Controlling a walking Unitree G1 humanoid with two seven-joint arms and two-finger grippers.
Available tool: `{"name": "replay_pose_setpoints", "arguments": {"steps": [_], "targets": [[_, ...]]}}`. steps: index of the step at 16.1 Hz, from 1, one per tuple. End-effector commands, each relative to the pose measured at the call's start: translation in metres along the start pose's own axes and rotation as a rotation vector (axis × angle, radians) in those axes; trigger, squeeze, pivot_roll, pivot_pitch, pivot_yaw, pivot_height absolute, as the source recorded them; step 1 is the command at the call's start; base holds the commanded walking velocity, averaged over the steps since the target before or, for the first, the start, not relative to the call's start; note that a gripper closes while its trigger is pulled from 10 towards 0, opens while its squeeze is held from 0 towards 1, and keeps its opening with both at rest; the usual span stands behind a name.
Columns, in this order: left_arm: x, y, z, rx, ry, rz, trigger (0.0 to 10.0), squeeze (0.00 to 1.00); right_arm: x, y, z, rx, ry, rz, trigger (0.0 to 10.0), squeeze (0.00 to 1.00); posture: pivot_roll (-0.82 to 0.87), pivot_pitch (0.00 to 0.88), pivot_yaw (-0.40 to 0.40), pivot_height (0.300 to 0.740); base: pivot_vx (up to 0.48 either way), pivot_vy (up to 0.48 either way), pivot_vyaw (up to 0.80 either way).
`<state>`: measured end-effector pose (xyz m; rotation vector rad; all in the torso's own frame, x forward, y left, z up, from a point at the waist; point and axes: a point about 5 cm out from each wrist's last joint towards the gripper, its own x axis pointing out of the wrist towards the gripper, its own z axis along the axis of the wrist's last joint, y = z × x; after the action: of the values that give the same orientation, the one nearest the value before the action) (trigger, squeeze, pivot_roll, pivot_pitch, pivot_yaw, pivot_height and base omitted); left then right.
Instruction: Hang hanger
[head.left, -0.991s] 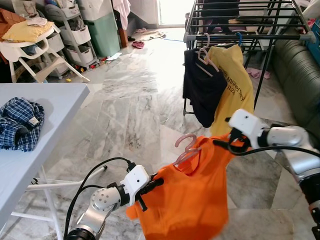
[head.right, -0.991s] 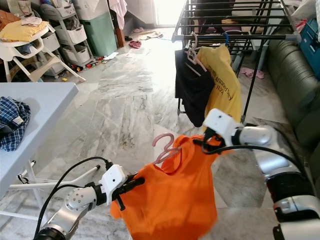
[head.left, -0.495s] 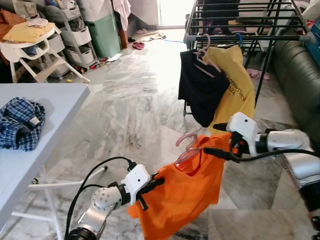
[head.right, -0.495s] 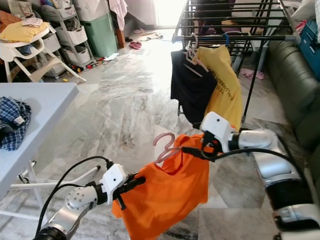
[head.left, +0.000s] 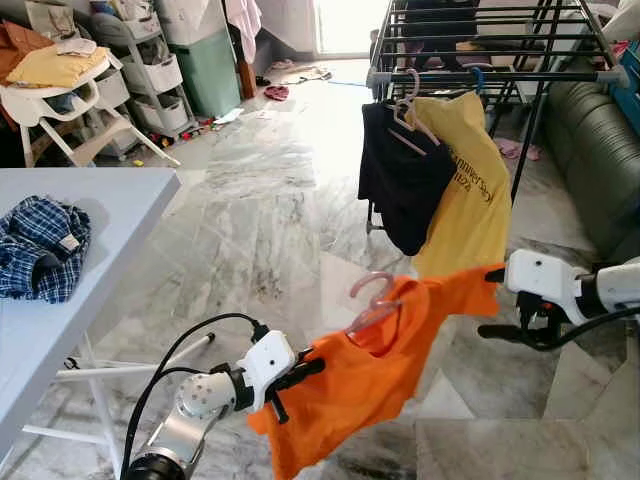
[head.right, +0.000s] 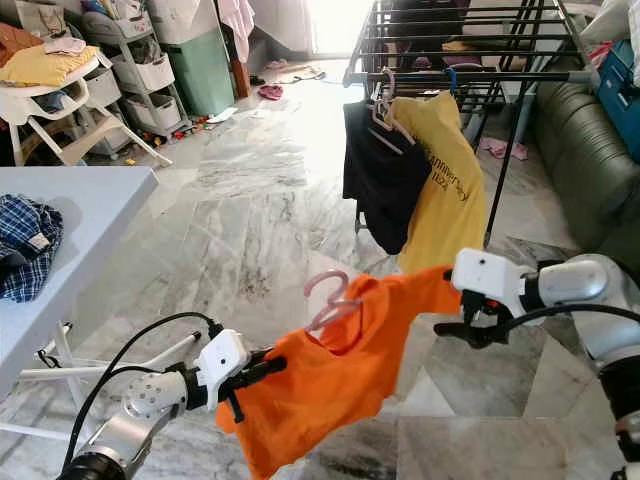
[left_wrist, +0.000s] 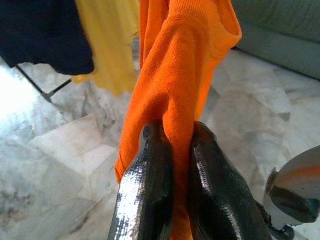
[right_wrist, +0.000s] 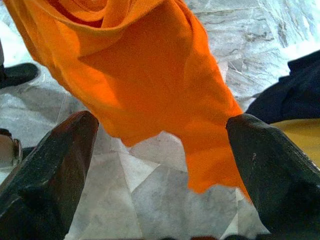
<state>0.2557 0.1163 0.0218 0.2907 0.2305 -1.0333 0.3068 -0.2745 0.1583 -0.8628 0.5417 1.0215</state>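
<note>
A pink hanger (head.left: 372, 296) is seen inside the neck of an orange shirt (head.left: 370, 370), held in the air above the marble floor (head.left: 250, 210). The shirt's shoulder is pinched between the pressed-together jaws of the left gripper (left_wrist: 172, 170). The jaws of the right gripper (right_wrist: 160, 165) are spread wide beside the shirt's sleeve. Beyond, a black shirt (head.left: 400, 185) and a yellow shirt (head.left: 465, 195) with print are hung on a rack (head.left: 500, 70). A plaid cloth (head.left: 40, 245) lies on the surface (head.left: 110, 220).
</note>
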Motion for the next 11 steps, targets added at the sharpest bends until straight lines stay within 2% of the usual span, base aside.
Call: {"name": "replay_pose_setpoints", "arguments": {"steps": [1, 7, 11], "targets": [[-0.001, 0.004, 0.011, 0.043, -0.049, -0.008, 0.0, 0.00, 0.000, -0.005, 0.009, -0.050, -0.008, 0.011, 10.0, 0.00, -0.12, 0.000, 0.101, 0.740, 0.000, 0.000, 0.00], [-0.002, -0.007, 0.018, 0.101, -0.073, -0.121, 0.0, 0.00, 0.003, -0.012, 0.014, -0.119, -0.002, 0.011, 10.0, 0.00, -0.11, 0.000, 0.095, 0.740, 0.000, 0.000, 0.00], [-0.002, -0.010, 0.021, 0.112, -0.084, -0.146, 0.0, 0.00, 0.010, -0.008, 0.014, -0.090, -0.033, 0.060, 10.0, 0.00, -0.11, 0.000, 0.097, 0.740, 0.000, 0.000, 0.00]]}}
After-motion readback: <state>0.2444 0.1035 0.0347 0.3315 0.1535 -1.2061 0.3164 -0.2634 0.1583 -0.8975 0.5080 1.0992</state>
